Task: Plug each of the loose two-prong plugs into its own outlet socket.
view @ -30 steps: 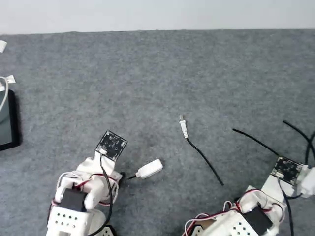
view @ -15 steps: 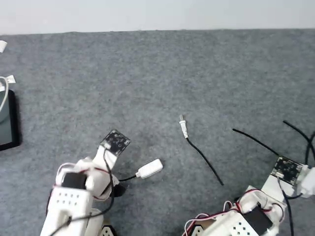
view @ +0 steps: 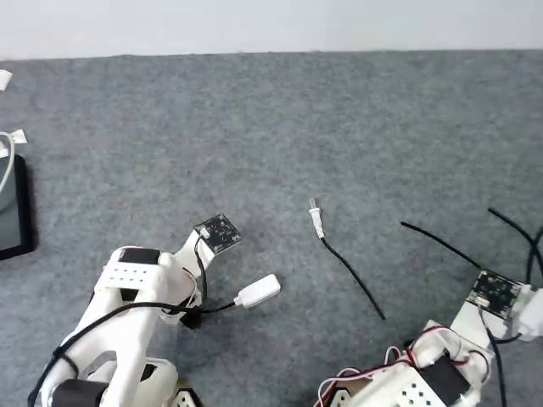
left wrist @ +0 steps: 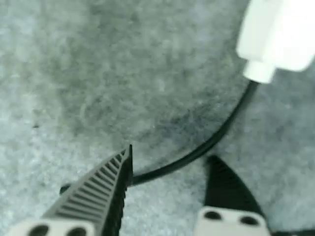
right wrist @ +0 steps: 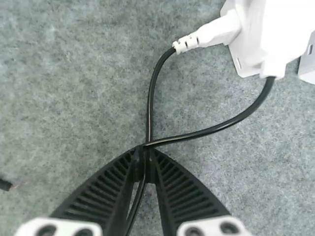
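The left wrist view showed what the arm's own body hid from above. The left gripper (left wrist: pixel 170 160) stood open, its two fingers straddling a black lead (left wrist: pixel 187 158) without pinching it. That lead ran on into the white connector (left wrist: pixel 278 34) just beyond the fingertips.

The right wrist view added its own detail. The right gripper (right wrist: pixel 145 155) was clamped on a black cable (right wrist: pixel 150 98) where two strands crossed at its tips. Just past them sat a white outlet block (right wrist: pixel 268 29) with one white plug (right wrist: pixel 206 33) seated in its side.

From the high view, the loose plug (view: pixel 316 220) lay near the table's middle, at one o'clock from the white connector and apart from it. Its cord (view: pixel 352 275) trailed off toward five o'clock and ended free on the grey carpet (view: pixel 280 127).

The carpet lay open toward twelve o'clock, up to a pale wall strip (view: pixel 271 25). A black device (view: pixel 15 208) sat against the edge at nine o'clock. Two black wires (view: pixel 441 244) came in from the edge at three o'clock, near the right arm.

By count there were two arms, one loose plug, one white connector, one outlet block and one seated plug.
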You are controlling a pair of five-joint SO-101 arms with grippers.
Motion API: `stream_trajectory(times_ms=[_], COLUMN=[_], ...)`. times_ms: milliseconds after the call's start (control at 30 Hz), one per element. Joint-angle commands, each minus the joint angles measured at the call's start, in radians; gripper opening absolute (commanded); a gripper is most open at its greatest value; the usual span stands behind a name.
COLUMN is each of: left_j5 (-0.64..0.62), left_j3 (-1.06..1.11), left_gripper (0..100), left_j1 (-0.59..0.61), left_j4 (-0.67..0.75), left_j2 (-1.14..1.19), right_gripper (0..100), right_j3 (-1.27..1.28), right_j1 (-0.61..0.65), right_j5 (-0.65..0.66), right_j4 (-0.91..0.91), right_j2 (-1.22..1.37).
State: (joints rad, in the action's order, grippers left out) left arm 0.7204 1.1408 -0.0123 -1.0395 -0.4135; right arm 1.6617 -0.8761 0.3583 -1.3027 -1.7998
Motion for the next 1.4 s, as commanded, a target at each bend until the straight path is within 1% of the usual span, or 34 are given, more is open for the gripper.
stream_trajectory(times_ms=[0, 200, 333, 400, 533, 667, 800, 900, 967, 1033, 1100, 1233, 1300, 1367], left_j5=[0.095, 0.167, 0.301, 0.347, 0.336, 0.219, 0.146, 0.014, -0.051, -0.08, -0.11, -0.258, -0.301, -0.304], left_j3=[-0.033, -0.028, -0.012, -0.013, -0.036, -0.036, -0.038, -0.038, -0.038, -0.042, -0.067, -0.139, -0.203, -0.254], left_gripper=[1, 1, 1, 1, 1, 1, 1, 1, 2, 2, 7, 15, 15, 12], left_j1=[0.012, 0.015, 0.015, 0.015, 0.015, 0.014, 0.012, 0.012, 0.006, 0.003, 0.003, 0.003, 0.003, 0.003], left_j4=[-0.054, -0.063, -0.055, -0.052, -0.005, 0.041, 0.095, 0.189, 0.195, 0.195, 0.153, 0.003, -0.097, -0.167], left_j2=[0.011, 0.02, 0.017, 0.012, 0.02, 0.02, 0.02, 0.012, 0.012, 0.011, 0.018, 0.011, 0.011, 0.018], right_gripper=[0.8, 0.8, 0.8, 0.8, 0.8, 0.8, 0.8, 0.8, 0.8, 0.8, 0.8, 0.8, 0.8, 0.8], right_j3=[0.02, 0.02, 0.02, 0.02, 0.02, 0.02, 0.02, 0.02, 0.02, 0.02, 0.02, 0.02, 0.02, 0.02], right_j1=[0.007, 0.007, 0.007, 0.007, 0.005, 0.005, 0.005, 0.005, 0.005, 0.005, 0.004, 0.004, 0.004, 0.004], right_j5=[0.011, 0.011, 0.011, 0.011, 0.011, 0.011, 0.011, 0.011, 0.011, 0.011, 0.011, 0.011, 0.011, 0.011], right_j4=[0.008, 0.007, 0.007, 0.007, 0.007, 0.007, 0.007, 0.007, 0.007, 0.007, 0.007, 0.007, 0.007, 0.007], right_j2=[-0.015, -0.015, -0.015, -0.015, -0.015, -0.015, -0.015, -0.015, -0.015, -0.015, -0.015, -0.015, -0.015, -0.015])
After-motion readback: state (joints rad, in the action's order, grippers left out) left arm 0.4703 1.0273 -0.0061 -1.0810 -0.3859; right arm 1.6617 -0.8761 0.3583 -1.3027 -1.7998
